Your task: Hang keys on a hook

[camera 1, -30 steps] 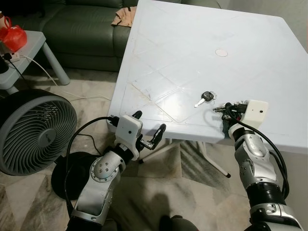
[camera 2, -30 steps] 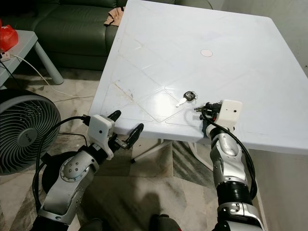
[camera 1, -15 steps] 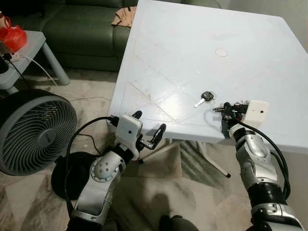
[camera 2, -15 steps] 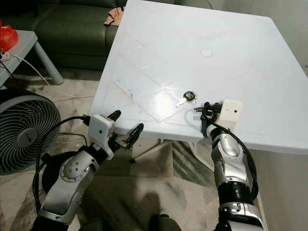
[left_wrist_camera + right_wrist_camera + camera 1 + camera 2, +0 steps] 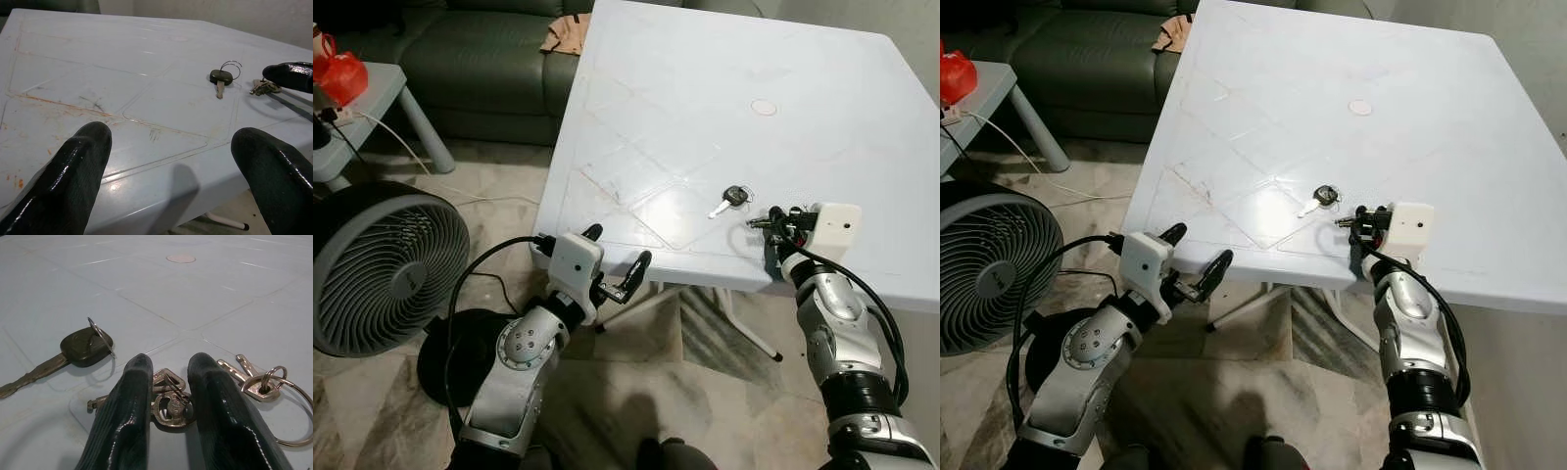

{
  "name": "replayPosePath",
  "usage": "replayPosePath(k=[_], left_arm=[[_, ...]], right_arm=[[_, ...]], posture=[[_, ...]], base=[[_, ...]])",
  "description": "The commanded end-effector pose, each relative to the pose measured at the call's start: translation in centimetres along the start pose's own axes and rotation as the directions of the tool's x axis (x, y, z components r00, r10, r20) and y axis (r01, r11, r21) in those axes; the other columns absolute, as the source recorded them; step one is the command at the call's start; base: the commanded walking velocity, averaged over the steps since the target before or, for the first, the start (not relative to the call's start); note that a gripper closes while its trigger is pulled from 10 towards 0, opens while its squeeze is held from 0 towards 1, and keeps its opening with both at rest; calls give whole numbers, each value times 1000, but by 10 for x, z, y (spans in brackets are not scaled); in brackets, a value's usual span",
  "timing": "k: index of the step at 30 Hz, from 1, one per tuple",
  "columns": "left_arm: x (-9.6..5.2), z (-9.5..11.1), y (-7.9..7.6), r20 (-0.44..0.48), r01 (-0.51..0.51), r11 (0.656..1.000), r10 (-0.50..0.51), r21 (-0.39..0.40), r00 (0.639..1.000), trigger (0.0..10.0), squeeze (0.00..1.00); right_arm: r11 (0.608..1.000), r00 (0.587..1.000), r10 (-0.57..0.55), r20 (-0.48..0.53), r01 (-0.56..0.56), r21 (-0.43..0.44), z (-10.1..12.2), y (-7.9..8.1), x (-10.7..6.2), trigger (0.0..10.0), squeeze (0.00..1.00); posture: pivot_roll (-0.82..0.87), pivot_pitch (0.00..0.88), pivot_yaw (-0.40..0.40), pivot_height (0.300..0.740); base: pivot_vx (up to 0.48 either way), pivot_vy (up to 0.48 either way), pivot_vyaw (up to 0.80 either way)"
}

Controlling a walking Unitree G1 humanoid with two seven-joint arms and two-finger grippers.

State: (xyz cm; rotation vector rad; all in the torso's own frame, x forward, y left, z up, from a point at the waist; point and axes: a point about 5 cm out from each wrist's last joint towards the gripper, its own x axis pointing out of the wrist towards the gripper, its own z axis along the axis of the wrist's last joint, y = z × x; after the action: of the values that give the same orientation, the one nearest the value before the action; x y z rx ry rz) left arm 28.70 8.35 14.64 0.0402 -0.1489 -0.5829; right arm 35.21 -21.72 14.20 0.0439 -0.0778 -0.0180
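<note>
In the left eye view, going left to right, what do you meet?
Red bag → fan → left gripper → black-headed key → right gripper, over a bunch of keys on the table.

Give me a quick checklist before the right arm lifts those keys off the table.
1. Right tool down at the key bunch: ok, its fingers straddle some of the silver keys.
2. Firm grip on the bunch: cannot tell, the fingers stand close together but a clamp is not clear.
3. Black-headed key free of the grip: ok, it lies apart on the table, just beyond the fingers.
4. Key ring free to follow: ok, the ring lies loose beside the fingers.
5. Left tool out of the way: ok, open, at the table's near edge.
6. Hook located: not ok, none is in sight.
</note>
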Motion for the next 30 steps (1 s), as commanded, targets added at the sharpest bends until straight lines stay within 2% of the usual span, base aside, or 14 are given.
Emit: replayPosePath(k=[1,13,14,15,16,17,18,19,30], left_arm=[[0,1,-2,4,2,1000,-2,4,1000,10000,0],[0,2,-2,5,1,1000,-1,5,1000,10000,0],[0,2,-2,5,1,1000,-1,5,1000,10000,0],[0,1,-2,5,1,1000,-1,5,1000,10000,0],[0,1,-1,5,0,1000,0,4,1000,10000,0],[0,1,-1,6,0,1000,0,4,1000,10000,0],[0,1,-1,6,0,1000,0,4,1000,10000,0],[0,1,-2,6,1,1000,-1,4,1000,10000,0],[1,2,-1,9,-2,1000,2,8,1000,10000,0]], right_arm=[[1000,999,-11,-31,10,-15,-8,-7,-4,10000,0],[998,998,-26,-53,23,-50,-13,-14,-7,10000,0],[998,998,-27,-54,25,-50,-13,-15,-7,9647,0],[998,998,-35,-55,32,-51,-13,-17,-7,3451,0],[998,998,-41,-55,38,-48,-13,-18,-8,3451,0],[998,998,-44,-55,42,-46,-13,-19,-8,1216,0],[998,998,-44,-55,42,-46,-13,-19,-8,1216,0],[998,998,-45,-50,43,-41,-13,-19,-7,0,0],[999,998,-32,-48,31,-22,-13,-17,-7,0,0]], posture=[[57,229,-68,711],[56,228,-68,711],[56,229,-67,711],[56,229,-67,711],[56,229,-67,711],[56,229,-67,711],[56,229,-67,711],[55,228,-67,711],[57,226,-67,711]], base=[[0,0,0],[0,0,0],[0,0,0],[0,0,0],[0,0,0],[0,0,0],[0,0,0],[0,0,0],[0,0,0]])
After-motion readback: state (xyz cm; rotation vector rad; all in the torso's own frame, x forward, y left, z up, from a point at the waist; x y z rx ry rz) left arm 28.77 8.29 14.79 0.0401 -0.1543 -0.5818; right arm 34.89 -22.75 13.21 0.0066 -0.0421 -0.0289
